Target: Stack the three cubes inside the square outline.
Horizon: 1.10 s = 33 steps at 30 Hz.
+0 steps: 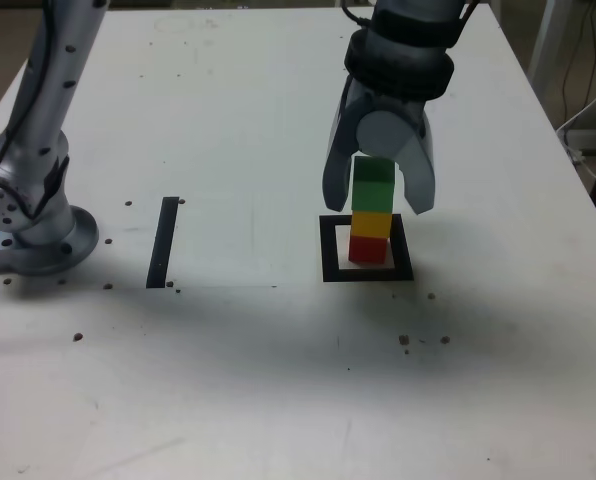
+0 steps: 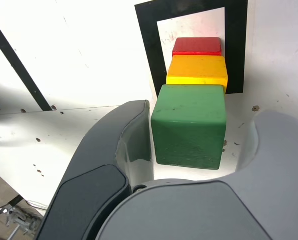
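We see the three cubes standing as one upright tower inside the square outline (image 1: 367, 249): the red cube (image 1: 369, 248) at the bottom on the pale centre, the yellow cube (image 1: 371, 223) on top of it, and the green cube (image 1: 373, 183) on top of that. The outline lies on the white desk (image 1: 248, 340), towards the edge on the exterior view's right, about midway between the near and far edges.

The gripper (image 1: 379, 202) hangs straight over the tower with its jaws spread, one to each side of the green cube. In the wrist view one jaw sits just beside the green cube's (image 2: 189, 125) side, and we cannot tell whether it touches; the other stands clear, with a strip of desk between them, so the cube is released.

A thin black strip (image 1: 164, 241) lies well apart from the outline, between it and the arm's base (image 1: 38, 235) at the desk's edge on the exterior view's left
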Motion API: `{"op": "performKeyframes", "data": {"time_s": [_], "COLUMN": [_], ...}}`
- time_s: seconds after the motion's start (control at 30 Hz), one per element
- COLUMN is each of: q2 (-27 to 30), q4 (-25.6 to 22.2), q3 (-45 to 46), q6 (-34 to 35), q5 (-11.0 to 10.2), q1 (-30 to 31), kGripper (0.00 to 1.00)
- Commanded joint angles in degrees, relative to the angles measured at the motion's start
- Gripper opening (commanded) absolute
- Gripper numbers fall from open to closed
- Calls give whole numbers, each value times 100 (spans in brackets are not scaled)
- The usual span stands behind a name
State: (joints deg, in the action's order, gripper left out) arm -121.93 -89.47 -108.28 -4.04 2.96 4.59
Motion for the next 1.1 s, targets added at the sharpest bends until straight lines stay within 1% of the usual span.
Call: {"op": "performKeyframes", "data": {"time_s": [0.0,0.1,0.2,0.3,0.43,0.57,0.7,0.83,0.97,1.07], "q2": [62,276,610,977,1476,2013,2432,2753,2928,2977], "q4": [-83,-111,-141,-146,-118,64,521,1161,1792,2252], "q3": [-25,-35,53,293,945,1998,3086,4157,5076,5661], "q6": [-2,43,132,229,376,588,754,833,847,851], "q5": [-63,-239,-434,-542,-629,-693,-602,-398,-196,-88], "q1": [-14,-6,11,24,37,44,44,44,44,44], "kGripper": [100,100,100,100,100,100,100,100,100,100]}}
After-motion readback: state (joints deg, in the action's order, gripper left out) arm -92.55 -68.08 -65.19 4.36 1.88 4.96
